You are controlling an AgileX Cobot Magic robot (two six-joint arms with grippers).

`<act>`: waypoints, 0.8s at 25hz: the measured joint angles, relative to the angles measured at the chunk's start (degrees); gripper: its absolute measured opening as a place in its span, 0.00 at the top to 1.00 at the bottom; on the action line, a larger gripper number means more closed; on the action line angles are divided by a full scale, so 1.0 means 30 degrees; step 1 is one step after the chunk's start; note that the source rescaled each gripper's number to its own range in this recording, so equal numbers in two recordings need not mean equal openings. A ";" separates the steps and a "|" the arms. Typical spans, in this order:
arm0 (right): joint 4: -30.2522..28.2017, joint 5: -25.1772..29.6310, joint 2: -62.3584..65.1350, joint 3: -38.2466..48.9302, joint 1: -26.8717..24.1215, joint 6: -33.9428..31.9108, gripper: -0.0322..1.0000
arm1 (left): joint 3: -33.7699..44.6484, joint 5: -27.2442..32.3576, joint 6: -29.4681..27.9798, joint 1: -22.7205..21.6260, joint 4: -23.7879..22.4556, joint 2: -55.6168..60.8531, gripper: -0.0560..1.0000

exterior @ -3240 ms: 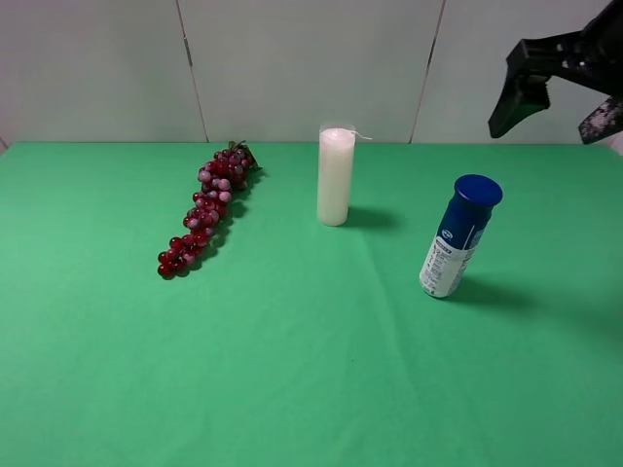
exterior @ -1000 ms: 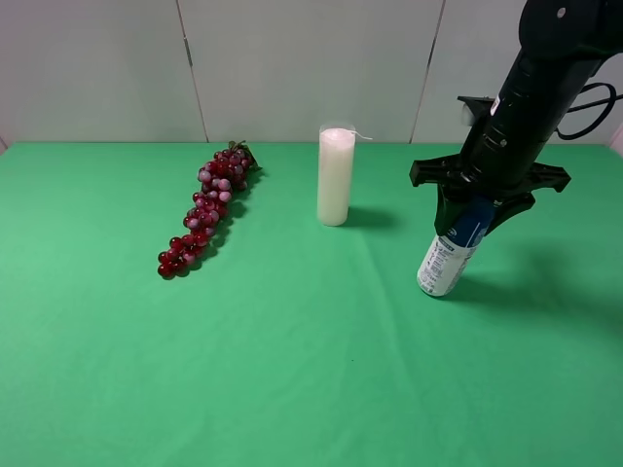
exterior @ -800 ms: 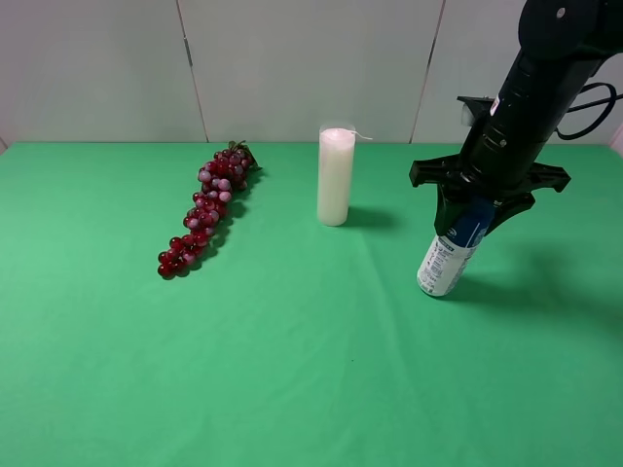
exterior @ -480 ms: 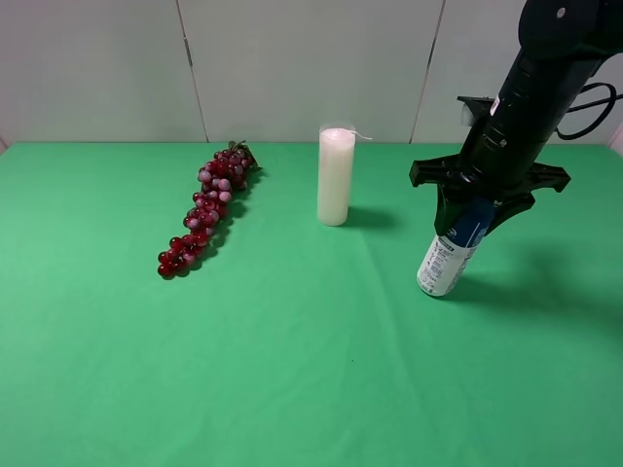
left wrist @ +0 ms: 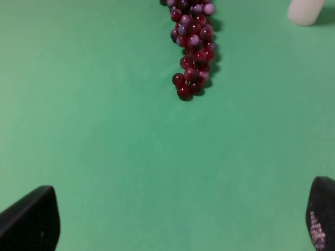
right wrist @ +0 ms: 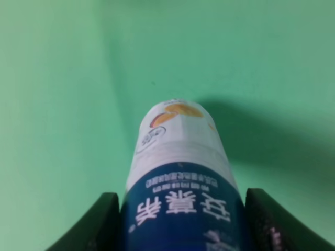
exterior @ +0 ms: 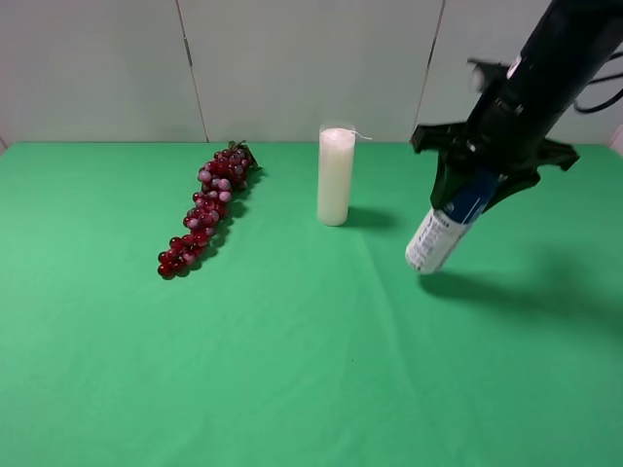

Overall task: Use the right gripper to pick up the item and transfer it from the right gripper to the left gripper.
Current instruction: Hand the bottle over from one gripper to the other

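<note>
The item, a bottle [exterior: 443, 230] with a dark blue upper body and a white printed lower body, hangs tilted above the green cloth on the right. My right gripper [exterior: 477, 190] is shut on its blue upper part, and its cap is hidden by the gripper. The right wrist view shows the bottle [right wrist: 180, 172] between the two dark fingers [right wrist: 102, 219], its white base clear of the cloth. My left gripper [left wrist: 178, 219] is open and empty above the cloth, with only its fingertips [left wrist: 31, 217] showing. It is out of the exterior high view.
A plain white candle [exterior: 335, 176] stands upright at the back middle, left of the bottle. A bunch of red grapes [exterior: 207, 205] lies at the back left and also shows in the left wrist view [left wrist: 192, 44]. The green cloth [exterior: 292, 370] covers the table.
My right arm came down from the upper right onto the standing bottle and shut on it. In the last half second it lifted the bottle off the cloth, tilted.
</note>
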State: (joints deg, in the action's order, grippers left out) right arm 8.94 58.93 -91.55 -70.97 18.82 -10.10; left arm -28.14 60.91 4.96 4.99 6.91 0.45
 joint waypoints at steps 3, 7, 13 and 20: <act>0.0607 -0.0264 0.1661 0.0135 0.0000 0.0611 0.97 | 0.0000 0.0000 0.0000 0.0000 0.0000 0.0000 0.11; 0.3066 -0.0990 0.3932 0.0714 -0.0250 0.2494 0.97 | 0.0000 0.0000 0.0000 0.0000 0.0000 0.0000 0.11; 0.9142 -0.2873 0.6255 0.3122 -0.1689 0.7235 0.97 | 0.0000 0.0000 0.0000 0.0000 0.0000 0.0000 0.11; 1.8214 -0.4276 0.7269 0.6776 -0.2369 1.5378 0.97 | 0.0000 0.0000 0.0000 0.0000 0.0000 0.0000 0.11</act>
State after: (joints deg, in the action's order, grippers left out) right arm 63.58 46.10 -69.75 -50.65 11.72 36.03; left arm -28.14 60.91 4.96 4.99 6.91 0.45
